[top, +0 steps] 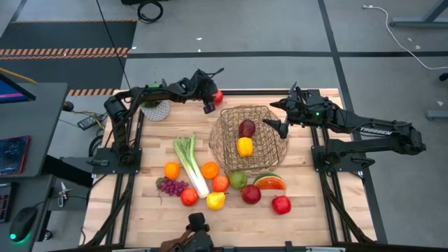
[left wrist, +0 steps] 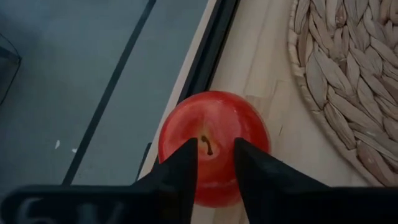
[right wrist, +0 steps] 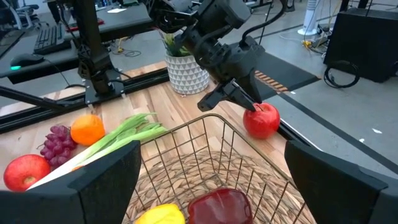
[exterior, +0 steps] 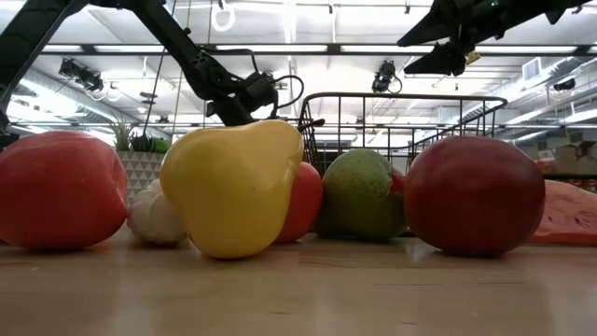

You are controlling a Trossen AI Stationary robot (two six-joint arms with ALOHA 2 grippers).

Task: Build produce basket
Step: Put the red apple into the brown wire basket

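A red apple (left wrist: 214,118) sits on the table at its far edge, just left of the wire basket (top: 231,150). My left gripper (left wrist: 216,144) slants down onto the apple's top, fingers a narrow gap apart with the stem between them. The basket holds a yellow pepper (top: 244,146) and a dark red fruit (top: 247,128). My right gripper (top: 276,124) hangs open over the basket's far right rim, holding nothing. More produce lies on the table's near half: a leek (top: 190,164), oranges (top: 171,170), grapes (top: 171,186), a watermelon slice (top: 269,183). My left gripper comes at the apple's top (right wrist: 256,111) slanting down from the table's left, one fingertip (left wrist: 189,152) on each side of the stem (left wrist: 206,144). The gap is wider than the stem. Whether the fingertips touch the apple's skin I cannot tell. The apple rests on the table.
A white-potted plant (top: 155,110) stands at the far left, close behind my left arm. A woven mat (left wrist: 348,81) lies under the basket. The table's black far rail (left wrist: 205,56) runs right beside the apple. Several fruits crowd the near middle, among them red apples (top: 281,204).
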